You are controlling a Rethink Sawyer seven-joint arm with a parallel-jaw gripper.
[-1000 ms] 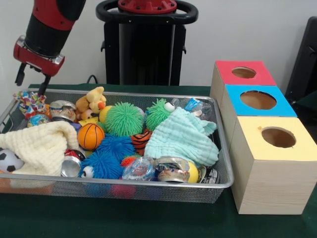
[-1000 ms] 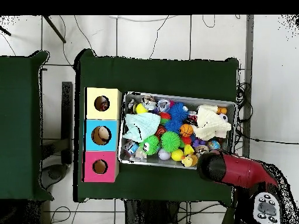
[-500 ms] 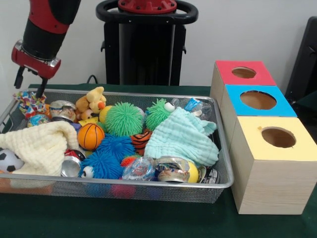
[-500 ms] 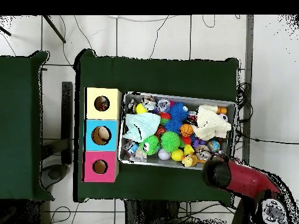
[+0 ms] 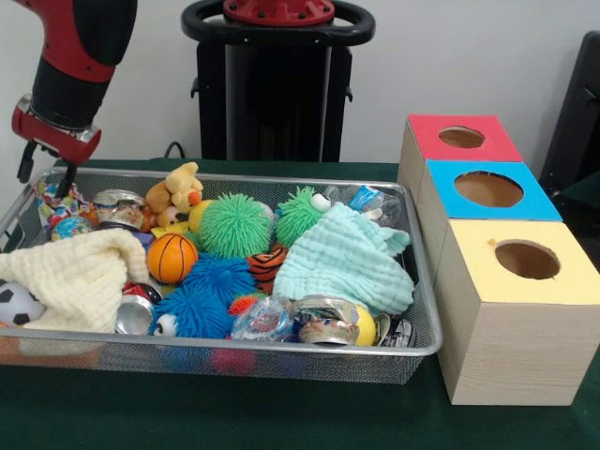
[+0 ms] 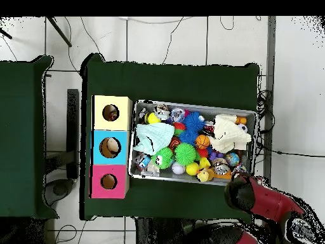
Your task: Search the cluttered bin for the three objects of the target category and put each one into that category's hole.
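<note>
- The red and black arm (image 5: 70, 56) comes down at the left of the front view; its jaws hang above the bin's far left corner, over the rim, holding nothing.
- The gripper (image 5: 42, 169) shows 2 thin dark fingers (image 5: 24, 161) with a gap between them, so the jaws stand apart.
- The wire mesh bin (image 5: 281, 354) sits on the green tabletop (image 5: 234, 412), crowded with toys and cloths.
- A cream cloth (image 5: 80, 277) lies at the bin's left front; a mint cloth (image 5: 342, 262) lies toward its right.
- Between the cloths: an orange basketball (image 5: 172, 258), a green spiky ball (image 5: 234, 225), blue spiky balls (image 5: 211, 295) and a yellow plush animal (image 5: 173, 192).
- A soccer ball (image 5: 14, 305) sits half under the cream cloth at the left edge.
- Just right of the bin stand 3 wooden boxes in a row, each with a round hole on top: red box (image 5: 459, 139) farthest, blue box (image 5: 487, 190) in the middle, yellow box (image 5: 525, 262) nearest.
- In the overhead view the arm (image 6: 263, 200) lies outside the bin's (image 6: 193, 180) corner, and objects show inside the yellow and blue boxes' holes.
</note>
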